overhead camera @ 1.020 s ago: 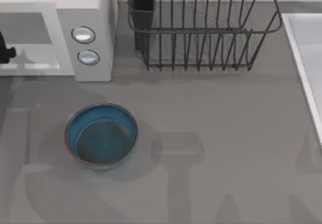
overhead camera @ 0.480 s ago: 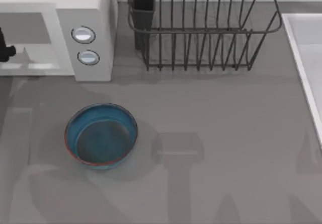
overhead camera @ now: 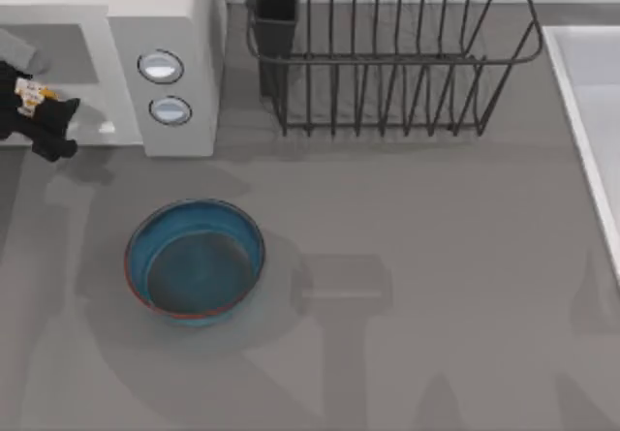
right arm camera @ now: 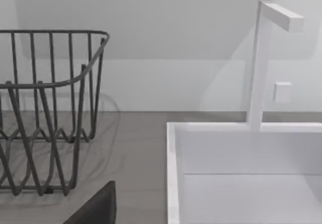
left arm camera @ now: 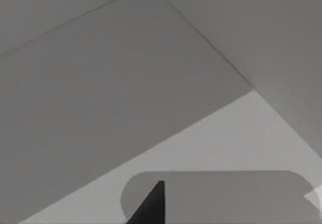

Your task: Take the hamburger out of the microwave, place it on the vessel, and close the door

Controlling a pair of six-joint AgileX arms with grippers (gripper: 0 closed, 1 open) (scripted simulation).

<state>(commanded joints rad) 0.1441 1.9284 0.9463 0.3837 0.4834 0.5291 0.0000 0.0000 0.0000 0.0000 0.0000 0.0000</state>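
One gripper works, your left gripper [overhead camera: 39, 121], clamped on the hamburger [overhead camera: 29, 93] at the microwave [overhead camera: 179, 53] mouth, so it clears toward the vessel [overhead camera: 195, 261]; right arm's parked, its fingers unreadable.

My table [overhead camera: 436, 257] is a plain grey surface. On it rest the white microwave [overhead camera: 179, 24] at the back left, a black wire dish rack [overhead camera: 387, 53] beside it, and the blue bowl [overhead camera: 195, 261] nearer the front. A white sink [right arm camera: 241, 173] sits at its right edge.

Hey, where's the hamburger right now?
Top view, far left: the hamburger is held in the left tool at the microwave mouth, behind the blue bowl.
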